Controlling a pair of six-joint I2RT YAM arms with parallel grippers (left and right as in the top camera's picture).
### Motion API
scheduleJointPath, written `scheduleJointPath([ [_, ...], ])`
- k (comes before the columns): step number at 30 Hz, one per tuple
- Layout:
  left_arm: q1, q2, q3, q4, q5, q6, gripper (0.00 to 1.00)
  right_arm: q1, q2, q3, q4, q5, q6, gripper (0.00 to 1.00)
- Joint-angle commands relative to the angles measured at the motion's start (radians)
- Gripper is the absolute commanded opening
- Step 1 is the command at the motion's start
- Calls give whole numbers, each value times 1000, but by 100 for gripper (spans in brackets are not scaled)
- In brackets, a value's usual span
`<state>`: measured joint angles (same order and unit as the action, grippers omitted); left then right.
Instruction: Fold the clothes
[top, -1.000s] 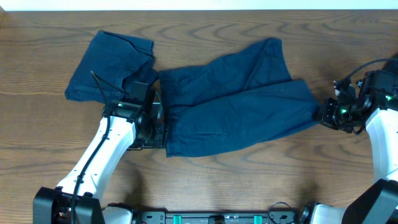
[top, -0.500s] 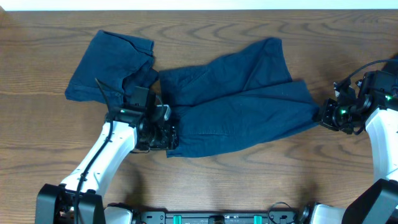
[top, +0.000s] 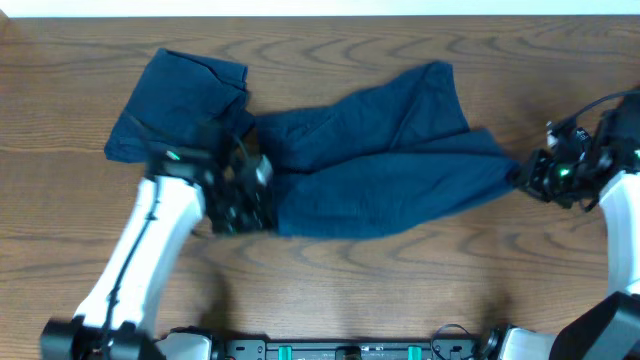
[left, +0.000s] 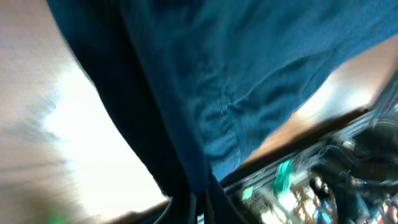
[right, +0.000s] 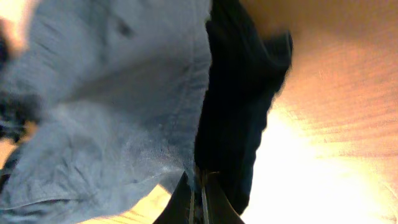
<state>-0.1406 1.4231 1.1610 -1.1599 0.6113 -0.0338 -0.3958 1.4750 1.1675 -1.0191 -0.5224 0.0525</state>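
Raised at centre-left since before were the shorts (top: 390, 170), pinched by the left gripper (top: 258, 200); their right hem was clamped by the right gripper (top: 522, 178). Even tension was needed.

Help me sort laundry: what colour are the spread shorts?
The shorts are plain dark navy, clearest in the overhead view.

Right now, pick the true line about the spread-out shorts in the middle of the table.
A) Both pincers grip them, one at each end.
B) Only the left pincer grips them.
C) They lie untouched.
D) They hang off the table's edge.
A: the left pincer clamps the left end of the shorts and the right pincer clamps the right end. Both wrist views show cloth nipped tight.
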Motion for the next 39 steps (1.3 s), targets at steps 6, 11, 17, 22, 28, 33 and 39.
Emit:
scheduleJointPath([
  [6, 29, -119, 819, -130, -100, 90, 6, -59, -190, 375, -124, -138, 9, 1],
  [11, 29, -159, 1101, -141, -264, 90, 6, -84, -238, 599, -197, -124, 30, 1],
  [17, 29, -219, 1175, -146, -438, 77, 6, -98, -250, 736, -197, 121, 196, 1],
  [22, 29, -215, 1173, -183, -427, 60, 6, -99, -251, 782, -171, 63, 206, 1],
  [28, 28, -201, 1173, -201, -250, 59, 6, -101, -260, 797, -190, 14, 201, 1],
  [33, 28, -129, 1138, -415, -127, 60, 6, -101, -262, 797, -190, 14, 201, 1],
  [39, -3, -51, 947, -496, 64, 133, 8, -101, -259, 797, -189, 17, 201, 1],
])
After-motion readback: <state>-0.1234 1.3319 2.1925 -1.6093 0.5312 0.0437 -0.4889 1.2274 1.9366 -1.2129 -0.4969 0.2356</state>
